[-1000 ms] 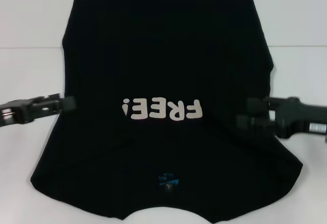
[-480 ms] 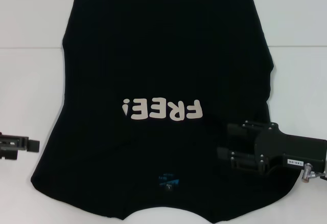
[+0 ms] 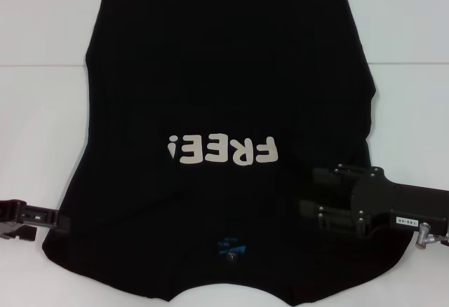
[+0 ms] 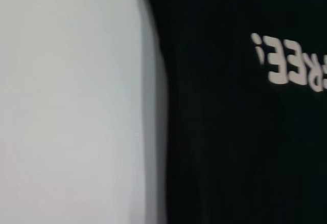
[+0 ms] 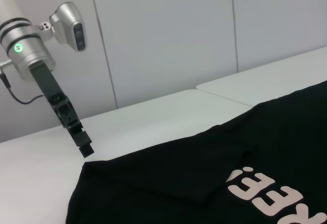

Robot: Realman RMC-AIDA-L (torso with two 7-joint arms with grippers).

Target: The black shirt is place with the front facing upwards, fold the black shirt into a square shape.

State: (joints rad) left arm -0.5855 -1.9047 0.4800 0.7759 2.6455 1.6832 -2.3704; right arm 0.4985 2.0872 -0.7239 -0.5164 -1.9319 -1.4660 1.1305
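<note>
One black shirt [image 3: 224, 111] lies flat on the white table [image 3: 42, 111]. Two grippers: left gripper [image 3: 59, 221] at the shirt's sleeve edge, right gripper [image 3: 312, 195] over the shirt; both open.

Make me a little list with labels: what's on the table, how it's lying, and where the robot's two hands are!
Thing: shirt, black, white "FREE!" lettering, blue label.
How it lies: spread flat on the white table, front up, not yet folded.
Left gripper: at the shirt's left sleeve edge, low by the table.
Right gripper: over the shirt's right sleeve area.
</note>
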